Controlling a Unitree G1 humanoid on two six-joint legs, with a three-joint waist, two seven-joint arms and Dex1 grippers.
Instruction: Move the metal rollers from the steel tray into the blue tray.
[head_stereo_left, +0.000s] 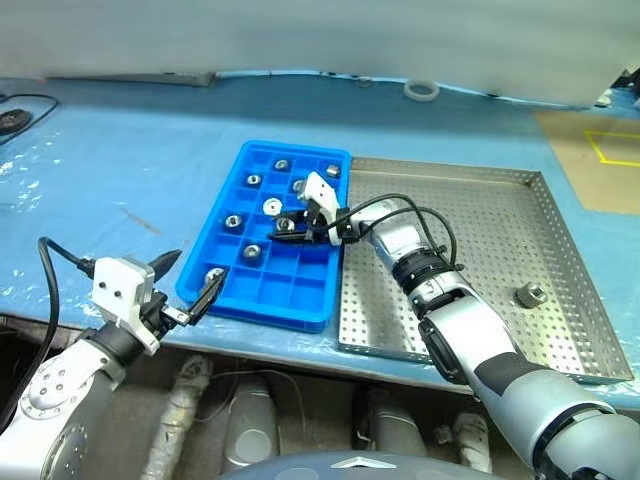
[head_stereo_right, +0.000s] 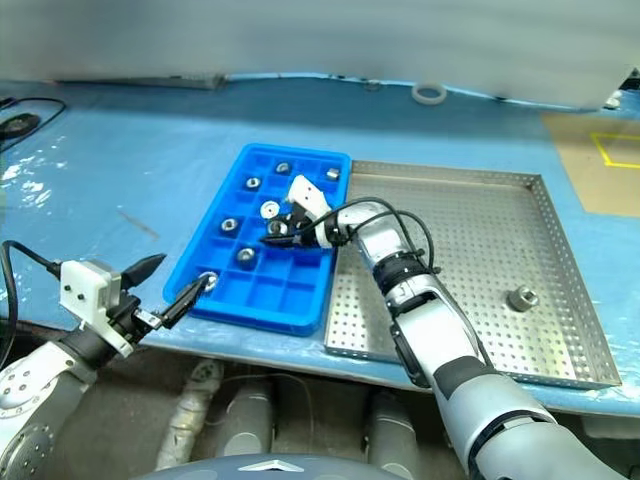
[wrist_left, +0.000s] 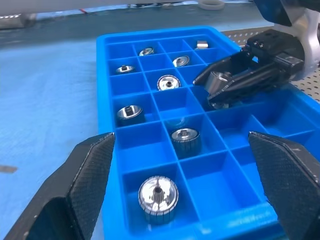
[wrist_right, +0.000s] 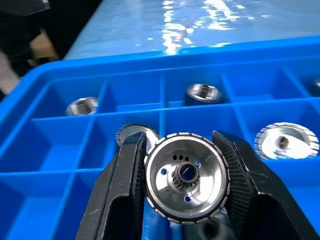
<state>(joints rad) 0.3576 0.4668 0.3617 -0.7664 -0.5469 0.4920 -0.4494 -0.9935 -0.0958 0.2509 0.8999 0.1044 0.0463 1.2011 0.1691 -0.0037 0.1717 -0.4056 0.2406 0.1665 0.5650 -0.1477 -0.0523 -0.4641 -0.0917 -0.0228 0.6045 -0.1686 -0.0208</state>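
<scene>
Ribbed black fingers (wrist_right: 125, 190) of the right gripper (head_stereo_left: 300, 222) were clamped on a shiny knurled metal roller (wrist_right: 186, 176) with a toothed hub, held over the middle of the gridded blue tray (head_stereo_left: 305, 303), forearm reaching in from the perforated steel tray (head_stereo_left: 480, 215). Several rollers sat in separate compartments; one remained (head_stereo_left: 529, 295) on the steel tray. The left gripper (head_stereo_left: 183, 285) hovered spread wide at the blue tray's near corner.

Even, bright overhead light washed the scene. Glare streaked the glossy worktop cover (head_stereo_left: 100, 170) beyond the blue tray (head_stereo_left: 300, 305), and the roller (wrist_right: 186, 181) between my right jaws shone sharply. Compartments farther behind it went soft; shadows stayed faint.
</scene>
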